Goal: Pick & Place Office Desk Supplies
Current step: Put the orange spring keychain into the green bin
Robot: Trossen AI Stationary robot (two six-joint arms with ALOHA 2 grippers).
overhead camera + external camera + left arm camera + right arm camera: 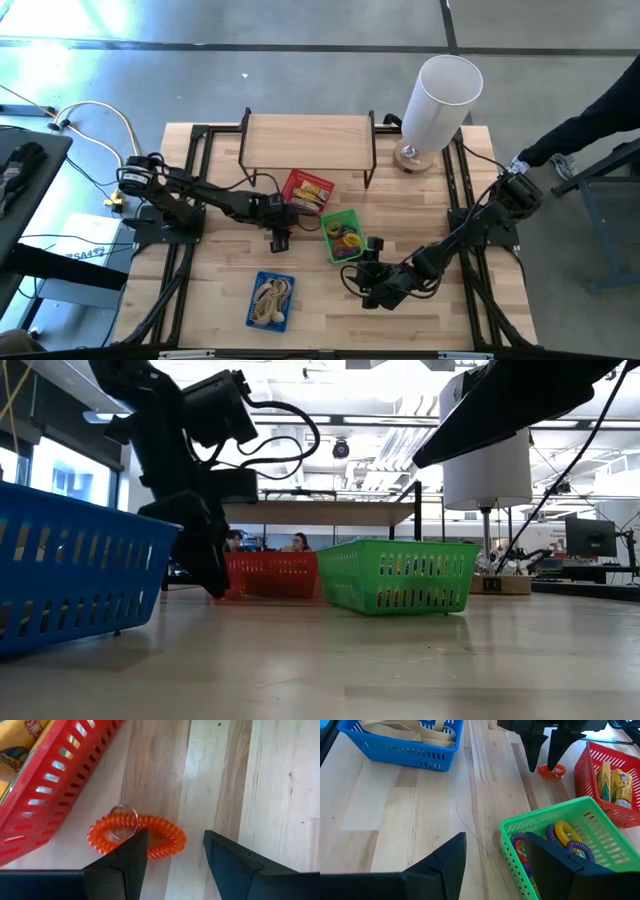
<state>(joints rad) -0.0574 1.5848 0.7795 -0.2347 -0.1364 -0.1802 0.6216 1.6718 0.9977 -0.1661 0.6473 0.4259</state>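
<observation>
Your left hand hangs low over the desk, just beside the red basket, with its fingers apart. In the left wrist view an orange coil loop with a small metal ring on it lies flat on the wood, touching or nearly touching the red basket's wall. One finger tip overlaps the loop's near edge and the other stands clear to the side, so nothing is clamped. The right wrist view shows the same: the two dark fingers point down at the orange loop, which sits on the desk beside the red basket.

Your right hand waits near the green basket, its fingers spread and holding nothing. That basket holds purple, yellow and orange coil loops. The red basket holds yellow rectangular blocks. The blue basket, nearer the desk's front edge, holds pale tan bands.

A small wooden shelf stands at the back of the desk, and a tall white cylinder stands on a wooden base near the back right corner.
</observation>
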